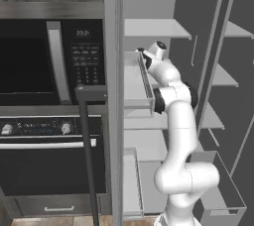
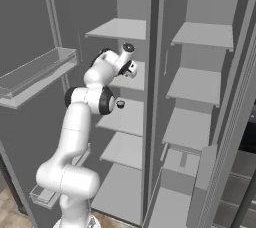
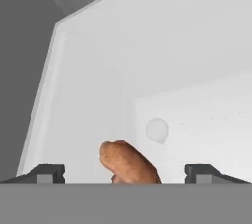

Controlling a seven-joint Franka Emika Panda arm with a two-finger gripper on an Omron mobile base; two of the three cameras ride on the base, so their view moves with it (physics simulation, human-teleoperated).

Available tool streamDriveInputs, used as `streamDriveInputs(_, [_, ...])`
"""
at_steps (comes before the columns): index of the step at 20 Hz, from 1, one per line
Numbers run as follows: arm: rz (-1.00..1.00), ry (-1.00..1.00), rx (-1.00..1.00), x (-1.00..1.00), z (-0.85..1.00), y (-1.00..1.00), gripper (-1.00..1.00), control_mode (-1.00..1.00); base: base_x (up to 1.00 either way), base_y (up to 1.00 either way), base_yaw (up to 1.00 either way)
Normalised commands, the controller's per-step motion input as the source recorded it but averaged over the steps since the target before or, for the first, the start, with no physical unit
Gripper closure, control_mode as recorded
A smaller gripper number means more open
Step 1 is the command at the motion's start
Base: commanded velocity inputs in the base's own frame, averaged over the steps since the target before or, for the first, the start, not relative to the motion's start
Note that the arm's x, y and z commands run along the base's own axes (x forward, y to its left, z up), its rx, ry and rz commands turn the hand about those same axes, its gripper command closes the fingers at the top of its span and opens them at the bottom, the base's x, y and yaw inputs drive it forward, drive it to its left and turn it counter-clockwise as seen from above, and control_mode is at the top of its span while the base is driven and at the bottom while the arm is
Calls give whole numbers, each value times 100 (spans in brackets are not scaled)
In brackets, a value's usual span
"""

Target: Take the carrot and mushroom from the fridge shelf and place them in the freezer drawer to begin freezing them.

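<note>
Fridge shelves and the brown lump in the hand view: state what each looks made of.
Shelves: thin pale-grey slabs, slightly see-through; probably plastic or frosted glass, but the render leaves it open. Brown lump: rounded, mottled orange-brown, dull and slightly uneven, so it looks organic, like food; what kind I cannot tell. It sits between the open gripper's tips.

The white robot arm (image 2: 80, 122) stands in front of the open grey fridge and reaches up to a thin flat grey shelf (image 2: 122, 117) in the left part. A small dark-capped mushroom (image 2: 120, 104) sits on the shelf below that one. A grey box-shaped drawer (image 1: 225, 190) sticks out low on the right. A black microwave (image 1: 49, 61) is left of the fridge, above the oven (image 1: 49, 160).
</note>
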Motion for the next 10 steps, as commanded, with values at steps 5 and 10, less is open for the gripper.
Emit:
streamDriveInputs(5, [3, 1, 0, 0, -65, 29, -100, -100, 0, 0, 0])
streamDriveInputs(10, [5, 0, 0, -5, -81, 23, -100, -100, 0, 0, 0])
